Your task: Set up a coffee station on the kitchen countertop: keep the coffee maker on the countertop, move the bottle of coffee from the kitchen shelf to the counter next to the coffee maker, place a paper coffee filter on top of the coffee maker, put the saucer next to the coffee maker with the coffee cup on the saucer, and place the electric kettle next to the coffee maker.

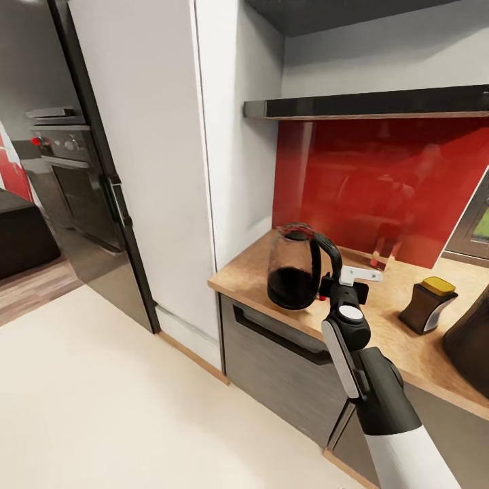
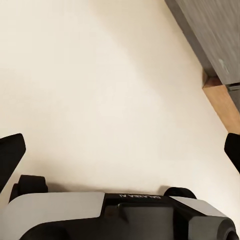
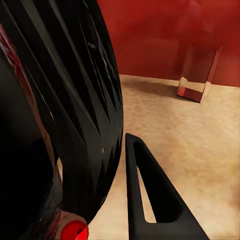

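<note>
The kettle stands upright near the left end of the countertop, its black loop handle turned toward the right gripper, which sits at that handle; the right wrist view shows the handle against one dark finger, but whether the fingers clamp it cannot be told. Farther right, well apart, stand a small clear glass by the red backsplash, the coffee bottle and the coffee maker at the frame's edge. The left gripper hangs wide over the pale floor, holding nothing.

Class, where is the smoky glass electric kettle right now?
In the head view, the smoky glass electric kettle stands near the wood-grain countertop's left end, with the right claw at its black handle, left of the yellow-lidded brown jar.
</note>
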